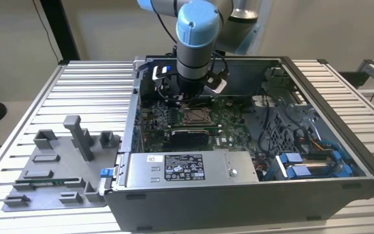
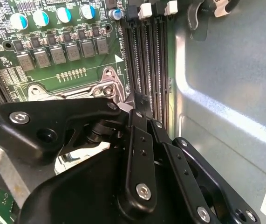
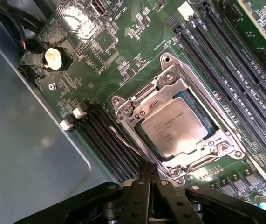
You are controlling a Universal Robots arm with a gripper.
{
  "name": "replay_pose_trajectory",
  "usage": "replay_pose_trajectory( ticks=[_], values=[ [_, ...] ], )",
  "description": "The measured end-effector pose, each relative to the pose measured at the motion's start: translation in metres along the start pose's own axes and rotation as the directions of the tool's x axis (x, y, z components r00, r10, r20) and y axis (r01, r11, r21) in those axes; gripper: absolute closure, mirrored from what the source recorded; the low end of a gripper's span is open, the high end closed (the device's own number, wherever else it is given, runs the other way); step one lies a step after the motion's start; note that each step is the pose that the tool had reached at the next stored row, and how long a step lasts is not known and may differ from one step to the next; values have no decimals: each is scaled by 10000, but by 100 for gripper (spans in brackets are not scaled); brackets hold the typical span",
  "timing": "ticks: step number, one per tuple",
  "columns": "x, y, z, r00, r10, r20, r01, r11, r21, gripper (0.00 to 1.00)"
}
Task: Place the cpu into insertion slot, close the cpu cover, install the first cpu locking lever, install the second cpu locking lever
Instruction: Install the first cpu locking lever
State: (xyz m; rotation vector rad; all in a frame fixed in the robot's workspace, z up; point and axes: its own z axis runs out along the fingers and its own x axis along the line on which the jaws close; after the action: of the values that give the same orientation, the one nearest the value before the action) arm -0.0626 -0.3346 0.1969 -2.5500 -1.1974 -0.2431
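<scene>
The cpu (image 3: pixel 177 128), silvery face up, lies in the insertion slot (image 3: pixel 166 59) on the green board. The cpu cover (image 3: pixel 136 112) lies flat around it as a metal frame. A thin wire locking lever (image 3: pixel 123 142) runs along the slot's side by the black memory slots. My gripper (image 3: pixel 149 171) is shut, its tips together right at the end of that lever, just off the slot's corner. In the second wrist view the gripper (image 2: pixel 137 100) meets beside the slot's corner (image 2: pixel 107 86). In the exterior view the gripper (image 1: pixel 190 99) hangs just behind the slot (image 1: pixel 194 115).
The open computer case (image 1: pixel 317 187) surrounds the board with tall metal walls. Memory slots (image 3: pixel 102 135) lie beside the socket, and a coin battery (image 3: pixel 52 58) sits farther off. A power supply (image 1: pixel 183 168) and blue drive bays (image 1: pixel 304 168) fill the front. A grey fixture tray (image 1: pixel 57 170) lies outside.
</scene>
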Motion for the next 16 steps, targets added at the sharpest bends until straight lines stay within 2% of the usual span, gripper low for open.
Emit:
replay_pose_trajectory(
  ticks=[10, 16],
  values=[
    [42, 11, 10, 10000, -57, 14, 57, 10000, 19, 100],
    [90, 68, 12, 10000, -81, 22, 81, 10000, 31, 100]
  ],
)
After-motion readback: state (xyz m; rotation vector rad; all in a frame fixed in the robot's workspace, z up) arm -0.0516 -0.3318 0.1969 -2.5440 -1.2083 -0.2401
